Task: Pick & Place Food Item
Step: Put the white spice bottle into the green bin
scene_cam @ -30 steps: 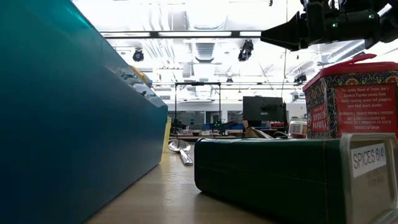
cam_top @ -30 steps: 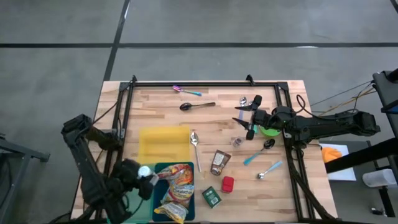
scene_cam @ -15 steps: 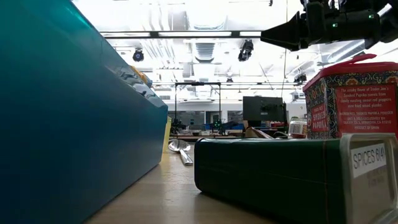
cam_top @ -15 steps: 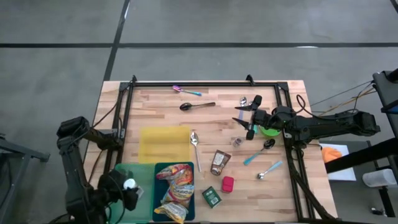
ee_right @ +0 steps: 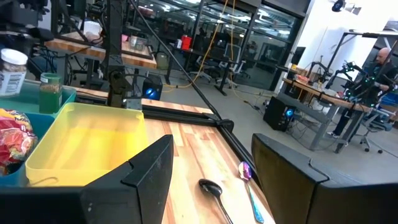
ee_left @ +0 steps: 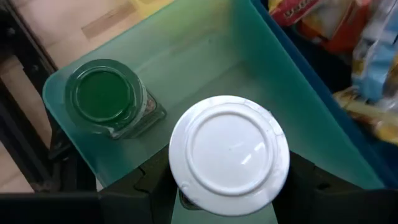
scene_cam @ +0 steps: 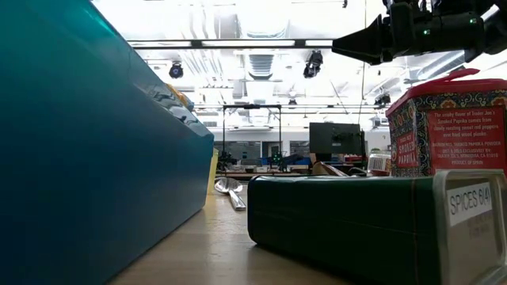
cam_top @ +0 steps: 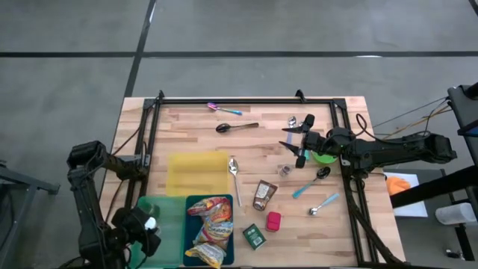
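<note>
My left gripper [cam_top: 146, 226] is at the table's near left corner, pointing steeply down, shut on a white-lidded jar [ee_left: 229, 149] over the green bin [ee_left: 205, 56]. A green-lidded jar [ee_left: 106, 96] stands upright on that bin's floor beside it. Next to it on the right, the blue bin [cam_top: 210, 237] holds snack bags [cam_top: 212, 218]. The yellow bin [cam_top: 196, 172] lies behind both. My right gripper [cam_top: 293, 146] hangs open and level over the table's right half, touching nothing. My left gripper holds the white-lidded jar between its two fingers [ee_left: 311, 182], one on either side of the jar's body below the lid [ee_left: 186, 196]. The wide lid hides the place of contact. The fingers come from above, and the jar stands upright [ee_right: 12, 70] inside the green bin's outline.
Several spoons [cam_top: 234, 168] lie scattered on the wood. A brown packet [cam_top: 264, 194], a red tin [cam_top: 273, 221] and a green tin [cam_top: 255, 237] sit right of the blue bin. A green bowl [cam_top: 323, 157] lies under the right arm. Black frame rails [cam_top: 149, 142] border the table.
My left gripper has carried the white-lidded jar from the blue bin's left rim toward the table's left edge and downward, over the green bin, turning somewhat on the way. The jar stays upright in the hold.
</note>
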You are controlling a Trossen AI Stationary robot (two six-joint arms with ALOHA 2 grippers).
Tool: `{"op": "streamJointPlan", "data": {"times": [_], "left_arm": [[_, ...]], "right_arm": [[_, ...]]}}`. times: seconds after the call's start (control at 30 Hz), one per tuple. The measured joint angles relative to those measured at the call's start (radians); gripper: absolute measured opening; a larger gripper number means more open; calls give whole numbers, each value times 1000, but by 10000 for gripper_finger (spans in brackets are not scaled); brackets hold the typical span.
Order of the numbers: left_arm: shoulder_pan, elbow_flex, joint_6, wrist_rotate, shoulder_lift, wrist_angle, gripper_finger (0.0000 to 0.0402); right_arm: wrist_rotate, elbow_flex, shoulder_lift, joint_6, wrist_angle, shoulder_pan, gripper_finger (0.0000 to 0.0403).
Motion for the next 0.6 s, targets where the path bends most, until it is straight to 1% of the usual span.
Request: {"op": "streamJointPlan", "data": {"times": [0.17, 0.5, 0.6], "left_arm": [[0, -30, 6, -3, 0, 19, 195], [0, -133, -1, -59, 0, 103, 195], [1, -161, -1, -61, 0, 130, 195]], "right_arm": [[0, 0, -1, 0, 0, 0, 215], [0, 0, -1, 0, 0, 0, 215], [0, 0, -1, 0, 0, 0, 215]]}}
